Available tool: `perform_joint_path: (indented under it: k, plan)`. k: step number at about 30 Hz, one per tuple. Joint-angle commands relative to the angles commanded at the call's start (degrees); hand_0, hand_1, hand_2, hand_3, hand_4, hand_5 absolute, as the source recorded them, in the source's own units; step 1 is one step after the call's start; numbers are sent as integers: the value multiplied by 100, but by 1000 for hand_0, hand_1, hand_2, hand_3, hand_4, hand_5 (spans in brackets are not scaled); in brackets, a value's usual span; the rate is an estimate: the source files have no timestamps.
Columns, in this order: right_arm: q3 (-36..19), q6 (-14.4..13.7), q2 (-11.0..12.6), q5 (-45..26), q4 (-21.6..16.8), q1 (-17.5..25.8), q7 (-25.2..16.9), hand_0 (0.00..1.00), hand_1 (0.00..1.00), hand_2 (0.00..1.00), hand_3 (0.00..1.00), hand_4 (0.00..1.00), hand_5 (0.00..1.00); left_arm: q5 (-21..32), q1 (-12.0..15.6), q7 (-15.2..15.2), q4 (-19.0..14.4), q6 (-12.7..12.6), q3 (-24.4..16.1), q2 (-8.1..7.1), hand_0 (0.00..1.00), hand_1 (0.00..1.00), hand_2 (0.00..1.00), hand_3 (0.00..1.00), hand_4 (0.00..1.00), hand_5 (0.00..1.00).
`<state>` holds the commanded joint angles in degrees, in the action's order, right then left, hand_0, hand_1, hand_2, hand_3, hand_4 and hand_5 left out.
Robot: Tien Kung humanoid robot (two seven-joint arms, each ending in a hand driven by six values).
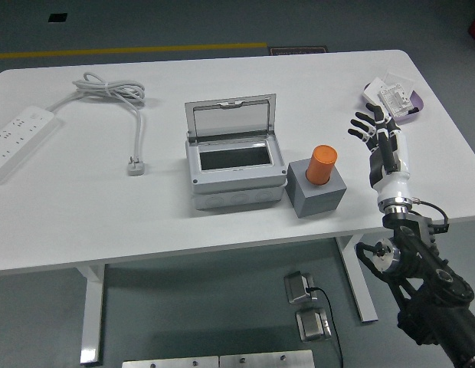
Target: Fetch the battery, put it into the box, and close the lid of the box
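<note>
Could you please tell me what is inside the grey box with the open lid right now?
The box looks empty: through its opening only a dark interior shows, with no battery in it. The near wall hides part of the floor. The orange battery stands in its grey holder beside the box.

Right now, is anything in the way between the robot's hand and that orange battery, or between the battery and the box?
Nothing visible. The right hand hovers open to the right of the battery, with bare table between them. The battery stands in a grey holder right beside the box, whose lid is up.
</note>
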<state>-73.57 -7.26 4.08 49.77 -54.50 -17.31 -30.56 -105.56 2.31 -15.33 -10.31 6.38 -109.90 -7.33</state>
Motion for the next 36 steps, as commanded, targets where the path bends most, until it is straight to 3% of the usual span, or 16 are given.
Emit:
perform_joint_path:
  k: [3, 4, 9, 10, 33, 34, 36]
  plan:
    - [40, -39, 11, 115, 25, -26, 33, 567, 592, 586, 673, 915, 652, 1, -1, 1, 0, 5, 0, -1, 672, 714, 611, 567, 686, 212]
    - [58, -58, 17, 175, 34, -39, 49, 624, 611, 587, 661, 926, 669, 3, -1, 0, 0, 7, 1, 0, 672, 714, 597, 568, 684, 212]
    - [180, -105, 51, 512, 71, -115, 160, 624, 611, 587, 661, 926, 669, 18, 2, -6, 0, 25, 16, 2, 672, 714, 597, 568, 684, 212]
    - [214, -109, 58, 579, 74, -130, 181, 714, 649, 611, 661, 967, 722, 17, 1, -6, 0, 27, 14, 2, 672, 711, 587, 566, 681, 209]
    - [706, -50, 129, 1275, 53, -111, 445, 680, 666, 620, 675, 978, 702, 33, -6, 60, 0, 73, 50, 29, 670, 707, 564, 567, 676, 205]
    - [716, -50, 128, 1291, 51, -105, 450, 687, 666, 605, 677, 950, 538, 31, -7, 64, 0, 74, 52, 31, 671, 703, 563, 568, 675, 204]
    - [736, -51, 123, 1323, 51, -93, 458, 687, 666, 605, 677, 950, 538, 28, -8, 68, 0, 76, 54, 34, 671, 703, 563, 568, 675, 204]
